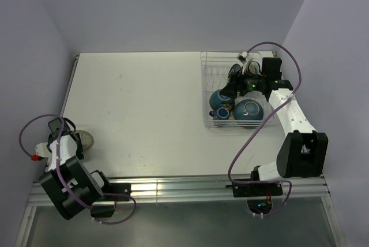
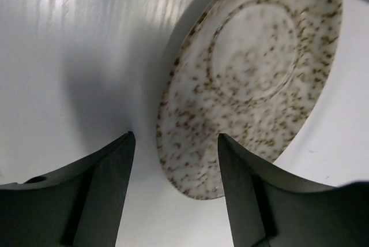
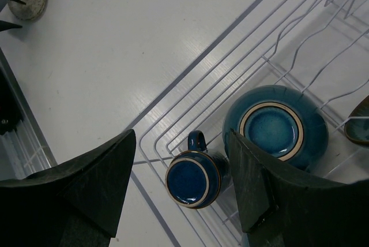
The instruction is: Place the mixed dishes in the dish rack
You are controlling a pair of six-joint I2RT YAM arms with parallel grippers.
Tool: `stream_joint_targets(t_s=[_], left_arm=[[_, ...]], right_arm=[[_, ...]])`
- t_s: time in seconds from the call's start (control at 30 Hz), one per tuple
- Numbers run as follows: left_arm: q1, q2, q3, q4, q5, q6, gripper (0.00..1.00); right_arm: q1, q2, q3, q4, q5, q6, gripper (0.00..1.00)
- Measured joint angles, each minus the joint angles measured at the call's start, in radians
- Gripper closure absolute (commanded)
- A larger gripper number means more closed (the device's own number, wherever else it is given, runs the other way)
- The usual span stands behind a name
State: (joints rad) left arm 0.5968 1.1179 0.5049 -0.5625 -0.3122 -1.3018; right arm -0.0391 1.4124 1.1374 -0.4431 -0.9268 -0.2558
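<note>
Close by on your left, the speckled plate (image 2: 253, 74) lies on the counter (image 2: 69, 39), left pincer (image 2: 176, 137) open over its edge. Expect it stiff, slick, breakable, so pinch the rim. Farther off, your right pincer (image 3: 181, 134) hangs open above the rack (image 1: 214, 69) holding mug (image 3: 190, 180) and bowl (image 3: 275, 126)

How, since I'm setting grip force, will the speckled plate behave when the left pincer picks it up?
The speckled plate looks like stoneware: probably rigid, chippable, perhaps slick against the left pincer. It lies flat and low on the white table, so a push would likely slide it, not roll it; catching its rim may be awkward.
</note>
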Motion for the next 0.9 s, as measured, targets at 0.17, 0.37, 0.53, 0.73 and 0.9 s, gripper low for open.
stream_joint_targets(t_s=[0.17,0.37,0.53,0.73,0.9], left_arm=[[0.031,0.054,0.002,0.083,0.032,0.022,0.78],[0.04,0.097,0.006,0.169,0.075,0.046,0.91],[0.037,0.076,-0.03,0.241,0.118,0.074,0.97],[-0.097,0.069,-0.057,0.313,0.208,0.109,1.0],[-0.294,0.13,-0.028,0.351,0.274,0.146,1.0]], right_arm=[[-0.007,0.0,0.0,0.0,-0.01,0.0,0.27],[-0.016,0.0,0.0,-0.005,-0.019,-0.001,0.27],[-0.021,0.0,0.0,-0.017,-0.032,-0.005,0.27],[-0.021,0.0,0.0,-0.023,-0.036,-0.012,0.27],[-0.021,0.0,0.0,-0.026,-0.036,-0.019,0.27]])
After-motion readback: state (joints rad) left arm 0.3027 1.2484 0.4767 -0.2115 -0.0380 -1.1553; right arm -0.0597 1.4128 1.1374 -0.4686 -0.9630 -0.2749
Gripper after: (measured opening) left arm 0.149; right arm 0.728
